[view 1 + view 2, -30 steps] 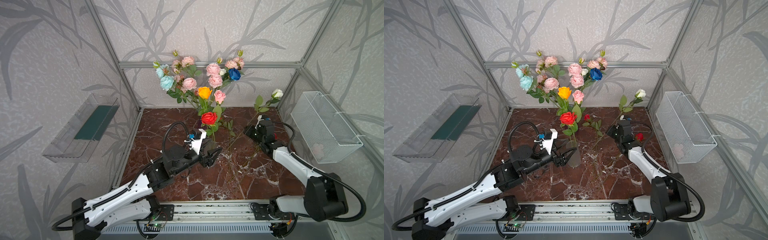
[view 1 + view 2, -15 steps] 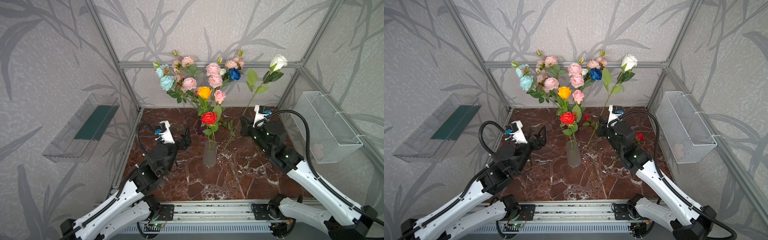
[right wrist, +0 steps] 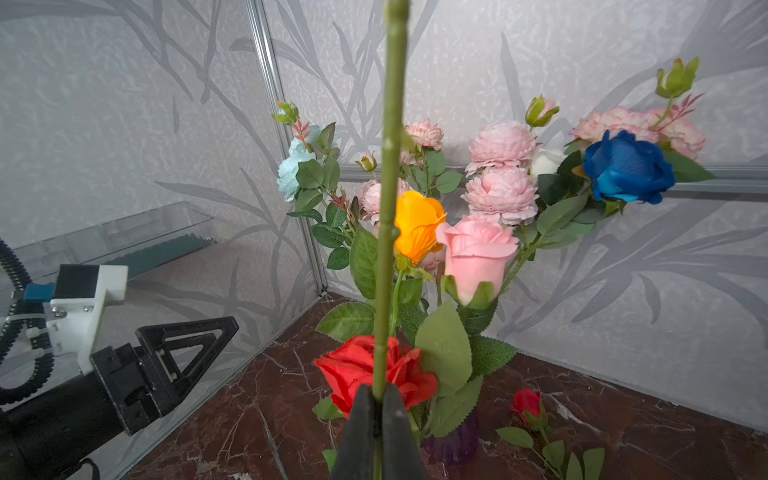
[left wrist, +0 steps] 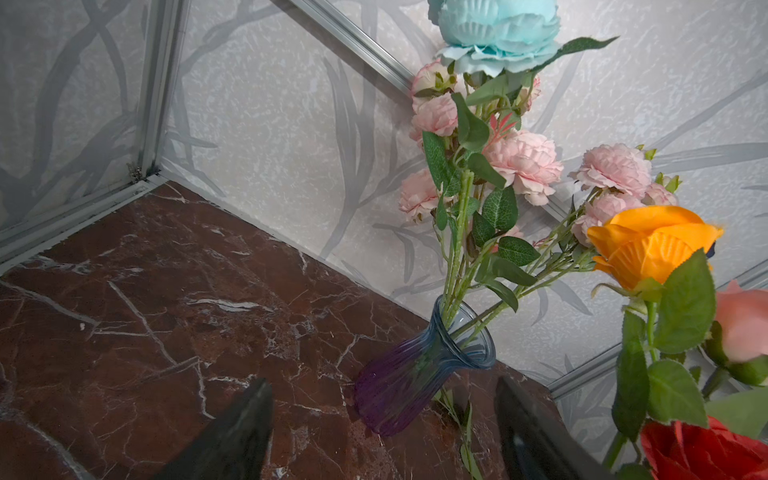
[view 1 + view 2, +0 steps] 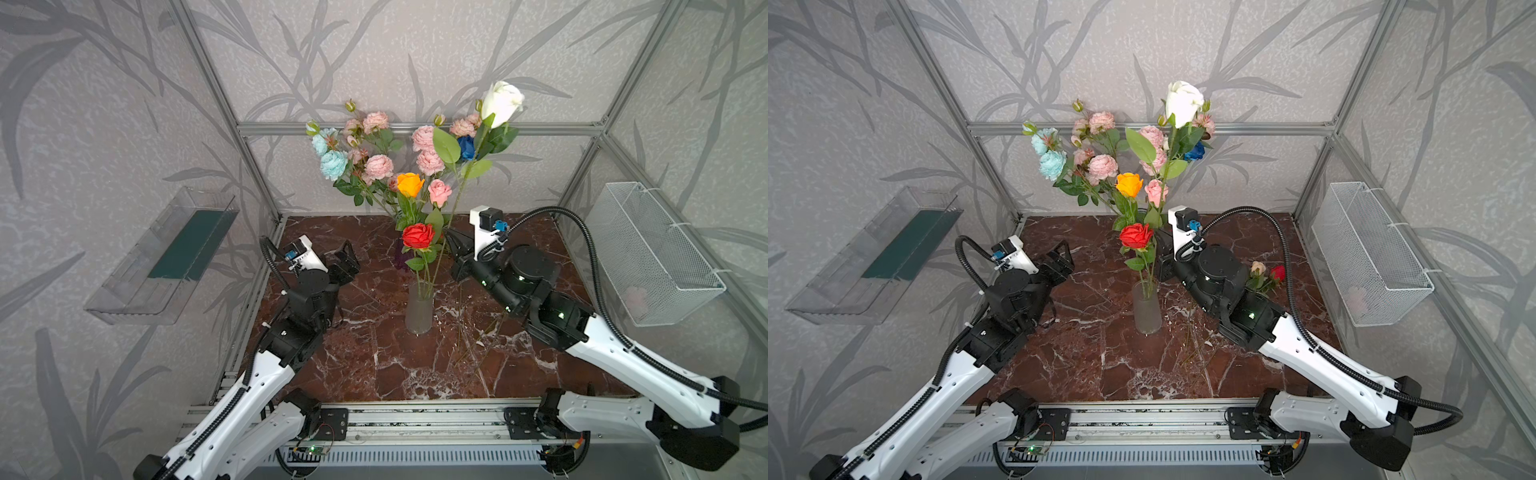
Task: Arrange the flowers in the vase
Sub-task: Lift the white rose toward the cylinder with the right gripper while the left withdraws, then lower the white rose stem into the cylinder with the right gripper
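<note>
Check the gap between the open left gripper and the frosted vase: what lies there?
Only bare marble tabletop. Both top views show the left gripper and the frosted vase standing apart with nothing between them.

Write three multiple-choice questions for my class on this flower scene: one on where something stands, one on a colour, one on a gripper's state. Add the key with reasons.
1. The frosted vase stands:
A) in the middle of the table
B) in the back left corner
C) in the front right corner

2. The rose in the right gripper is:
A) red
B) white
C) blue

3. The left gripper is:
A) shut on a stem
B) open and empty
C) shut and empty

Key:
1 A: both top views show it near the table's middle.
2 B: the clamped stem runs up to a white head.
3 B: its fingers stand apart with nothing between them.
</note>
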Controlling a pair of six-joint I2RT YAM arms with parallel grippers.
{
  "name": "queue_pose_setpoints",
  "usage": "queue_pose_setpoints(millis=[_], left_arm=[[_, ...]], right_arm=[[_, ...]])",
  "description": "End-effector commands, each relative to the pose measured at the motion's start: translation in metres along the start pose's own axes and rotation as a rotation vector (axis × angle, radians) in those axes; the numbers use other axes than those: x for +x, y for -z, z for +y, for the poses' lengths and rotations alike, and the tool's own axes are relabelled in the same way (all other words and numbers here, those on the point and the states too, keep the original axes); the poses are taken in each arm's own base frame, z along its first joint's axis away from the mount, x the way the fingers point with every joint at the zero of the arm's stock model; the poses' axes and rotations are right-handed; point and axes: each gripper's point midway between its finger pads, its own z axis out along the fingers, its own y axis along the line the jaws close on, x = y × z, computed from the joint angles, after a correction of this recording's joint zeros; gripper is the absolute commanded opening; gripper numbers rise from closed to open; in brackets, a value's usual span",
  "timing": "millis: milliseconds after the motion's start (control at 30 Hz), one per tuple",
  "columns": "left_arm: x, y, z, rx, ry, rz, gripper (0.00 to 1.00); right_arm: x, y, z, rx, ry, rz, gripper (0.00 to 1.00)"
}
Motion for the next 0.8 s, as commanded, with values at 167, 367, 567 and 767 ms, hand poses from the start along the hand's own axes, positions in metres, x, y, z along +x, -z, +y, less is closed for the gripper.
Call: queue_pose_setpoints(millis=[167,367,567,767], left_arm=[[0.006,-0.002,-0.01,0.058,0.05,0.03,0.83],[0.008,-0.003,-0.011,0.069,0.054,0.036,0.83],[0.008,-0.003,-0.012,0.076,0.059,0.036,0.82],[0.012,-0.005,-0.013,0.077,0.058,0.048,0.82]], right_arm=[[0.006,-0.027,0.011,0.006,0.056,-0.029,0.0],[0.021,-0.032,0.011,0.007,0.078,-0.006,0.0],[0.061,-0.029,0.019,-0.023,0.093,0.067,0.0],[0.088,-0.022,0.024,-0.033,0.099,0.122,0.07]])
